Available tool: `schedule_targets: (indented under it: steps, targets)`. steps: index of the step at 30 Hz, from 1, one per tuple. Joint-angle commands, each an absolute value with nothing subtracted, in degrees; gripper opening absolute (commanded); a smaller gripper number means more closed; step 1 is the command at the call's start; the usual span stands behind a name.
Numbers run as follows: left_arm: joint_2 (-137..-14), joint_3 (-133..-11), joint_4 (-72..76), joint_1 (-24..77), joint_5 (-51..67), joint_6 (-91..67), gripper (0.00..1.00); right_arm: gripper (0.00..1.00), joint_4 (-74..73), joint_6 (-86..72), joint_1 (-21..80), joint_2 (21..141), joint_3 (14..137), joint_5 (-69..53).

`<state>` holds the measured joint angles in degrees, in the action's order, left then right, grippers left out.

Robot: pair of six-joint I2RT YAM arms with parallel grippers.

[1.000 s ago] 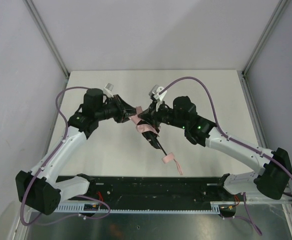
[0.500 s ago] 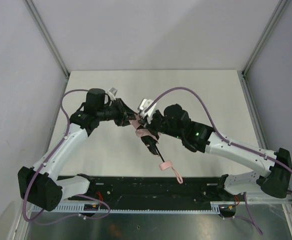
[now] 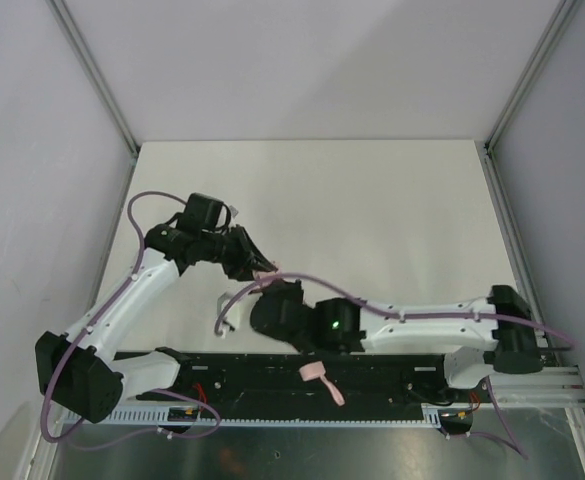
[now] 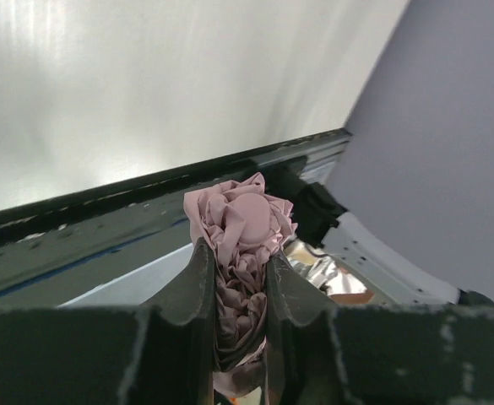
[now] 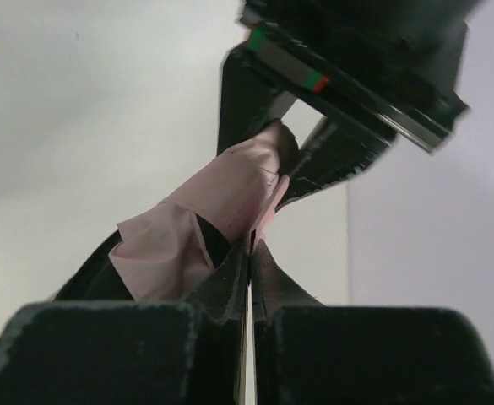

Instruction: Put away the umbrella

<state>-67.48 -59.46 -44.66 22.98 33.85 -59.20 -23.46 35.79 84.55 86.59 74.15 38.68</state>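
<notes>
White tabletop (image 3: 392, 200) between grey walls is your workspace. Nearest you, a small pink handle (image 3: 315, 372) and its loop strap (image 3: 335, 392) hang over the black base rail (image 3: 402, 370) at the table's near edge. Just beyond them, your right arm (image 3: 422, 325) lies low across the front, with its wrist reaching toward the left. Your right gripper (image 5: 249, 249) has its jaws pressed fully together. The tips touch a fold of pink fabric, but you cannot tell whether any cloth is nipped between them. Farther in, over the left-centre of the table, your left gripper (image 4: 236, 274) is clamped on the umbrella (image 4: 245, 221). Both fingers (image 4: 198, 283) squeeze the crumpled pink canopy bundle.
</notes>
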Motion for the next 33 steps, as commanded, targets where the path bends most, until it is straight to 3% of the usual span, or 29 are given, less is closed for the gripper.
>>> schedule_targets:
  steps: [1,6,12,17,23,26,33]
  targets:
    - [-65.47,-63.65,-37.48,23.18,29.1,-63.85,0.0,0.0,-37.92,36.72,93.88,96.11,76.58,34.04]
    - [-63.61,-62.03,-41.26,24.93,29.11,-64.82,0.0,0.0,-42.03,36.52,98.83,104.7,80.15,36.87]
    - [-61.2,-60.42,-41.83,28.31,28.09,-67.06,0.0,0.09,-45.28,38.58,101.79,111.34,84.63,40.42]
    - [-60.6,-62.44,-41.77,29.09,22.99,-64.5,0.0,0.23,-42.87,36.96,100.15,109.55,85.68,44.37]
    - [-60.6,-63.12,-34.14,27.61,17.34,-59.97,0.0,0.52,-28.65,33.05,95.11,93.55,81.64,42.88]
    - [-60.46,-61.9,-27.01,25.4,17.5,-58.1,0.0,0.77,-22.61,28.69,91.86,83.14,78.58,36.0]
    - [-60.11,-59.16,-6.58,21.04,21.76,-50.43,0.0,0.93,-11.22,2.64,68.53,58.42,67.63,12.62]
